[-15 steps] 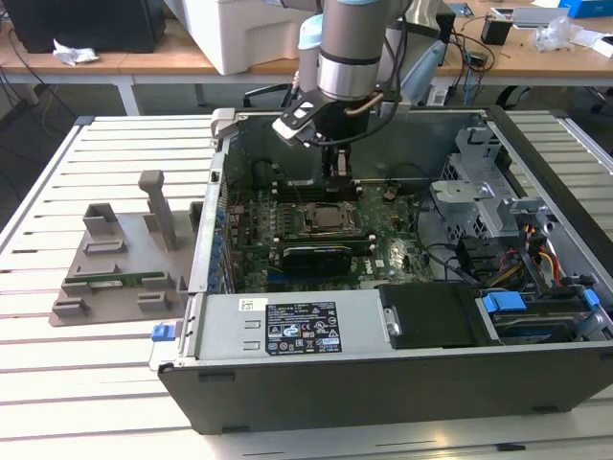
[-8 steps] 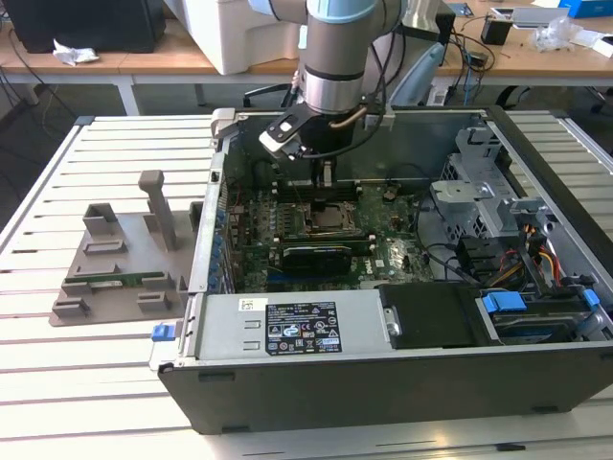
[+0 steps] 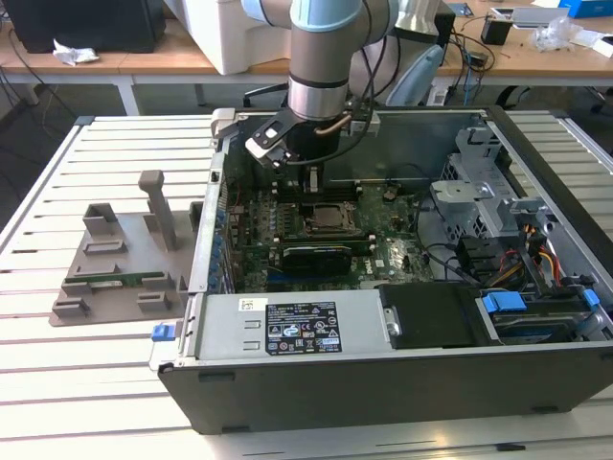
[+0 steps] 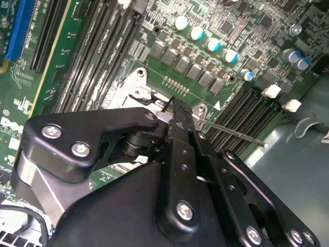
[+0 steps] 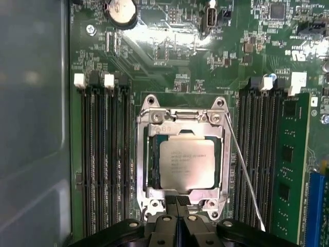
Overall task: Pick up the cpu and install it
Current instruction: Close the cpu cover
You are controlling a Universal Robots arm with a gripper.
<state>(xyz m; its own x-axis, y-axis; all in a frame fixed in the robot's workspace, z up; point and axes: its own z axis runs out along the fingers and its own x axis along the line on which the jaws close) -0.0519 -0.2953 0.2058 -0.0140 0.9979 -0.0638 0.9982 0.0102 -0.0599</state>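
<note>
An open computer case [image 3: 383, 393] lies on the slatted surface [image 3: 77, 383]. A grey holder [image 3: 105, 264] sits beside it, on the exterior view's left.

You have the cpu [image 5: 186, 163] lying in the socket [image 5: 181, 116] at the motherboard's [image 5: 169, 67] middle, memory slots [image 5: 105, 164] flanking both sides, the gripper [image 5: 177, 199] over one socket edge.

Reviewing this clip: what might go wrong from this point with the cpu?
The cpu lies in the socket frame with an uneven gap around it, so pressing might damage contacts. The thin lever sticks out loose beside the memory slots; the shut fingers, right at the frame's edge, could snag it.
</note>
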